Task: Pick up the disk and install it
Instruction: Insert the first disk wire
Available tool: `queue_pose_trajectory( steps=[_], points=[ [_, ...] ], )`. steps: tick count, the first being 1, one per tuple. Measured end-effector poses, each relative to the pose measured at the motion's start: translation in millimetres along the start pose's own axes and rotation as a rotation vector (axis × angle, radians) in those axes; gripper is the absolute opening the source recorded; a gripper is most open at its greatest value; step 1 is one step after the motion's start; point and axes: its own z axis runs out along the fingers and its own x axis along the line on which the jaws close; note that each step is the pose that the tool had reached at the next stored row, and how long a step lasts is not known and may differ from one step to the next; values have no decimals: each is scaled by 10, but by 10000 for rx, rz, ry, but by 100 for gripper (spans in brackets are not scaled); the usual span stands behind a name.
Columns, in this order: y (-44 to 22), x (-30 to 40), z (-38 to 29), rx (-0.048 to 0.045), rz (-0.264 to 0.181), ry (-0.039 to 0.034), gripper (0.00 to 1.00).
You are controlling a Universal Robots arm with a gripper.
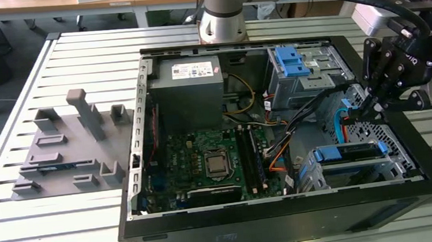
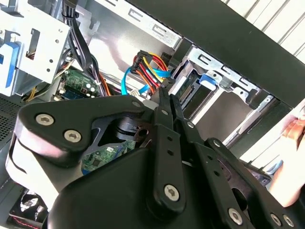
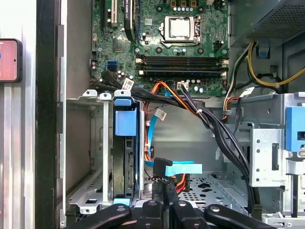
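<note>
The disk (image 1: 348,153) sits in the lower drive cage at the case's front corner, on the exterior view's right, with blue rails along its sides. In the first wrist view the disk (image 3: 128,167) stands on edge in that cage under a blue tab (image 3: 125,123). My gripper (image 1: 363,111) hangs inside the case beside the cage, over the perforated floor. Its fingers (image 3: 167,191) are shut, their tips right at a black plug (image 3: 161,168) on a light-blue cable. Whether they pinch the plug I cannot tell. In the second wrist view my gripper (image 2: 167,98) points at the coloured cable bundle (image 2: 150,67).
The open case (image 1: 286,225) lies on a slatted table. Inside are the grey power-supply box (image 1: 190,91), the motherboard (image 1: 212,162) and an upper cage with a blue latch (image 1: 295,63). Black cable bundles (image 3: 209,119) cross near the gripper. A grey fixture (image 1: 72,149) lies left of the case.
</note>
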Motion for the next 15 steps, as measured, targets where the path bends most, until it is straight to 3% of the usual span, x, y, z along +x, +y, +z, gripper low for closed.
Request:
queue_pose_trajectory(
  steps=[1,2,4,5,15],
  points=[
    [0,-8,0,0,0,5,17],
    [1,-114,2,1,1,133,17],
    [1,-117,3,9,2,425,17],
    [3,-117,5,10,2,453,17],
    [5,-117,6,10,3,461,19]
  ],
)
